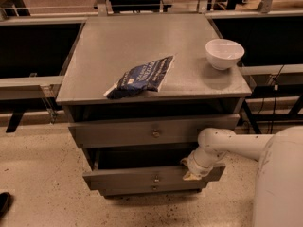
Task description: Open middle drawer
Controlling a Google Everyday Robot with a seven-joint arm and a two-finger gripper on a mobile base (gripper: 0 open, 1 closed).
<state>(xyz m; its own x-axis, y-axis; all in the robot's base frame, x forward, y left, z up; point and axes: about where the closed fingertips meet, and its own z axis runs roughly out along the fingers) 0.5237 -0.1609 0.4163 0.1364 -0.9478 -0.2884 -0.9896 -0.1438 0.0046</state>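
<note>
1. The claw (191, 173) sits low at the front of the bench (118, 46), at the end of the white arm (227, 143) that reaches in from the right.
2. The claw is partly open; it is a pale lump against the grey front.
3. The middle drawer (142, 178) lies directly left of the claw. The claw rests at the right end of its top edge, touching or just at it.
4. This drawer stands partly out from the cabinet, with a dark opening showing above its front.
5. Its small round knob (156, 178) is left of the claw, at about the same height and apart from it.
6. The taller top drawer (118, 134) is above and left of the claw.
7. The thin bottom drawer (132, 190) is just below and left of it.
8. Up on the bench top, well above the claw, a dark blue bag (141, 76) lies to the upper left.
9. A white bowl (224, 53) stands to the upper right, near the bench's right edge.
</note>
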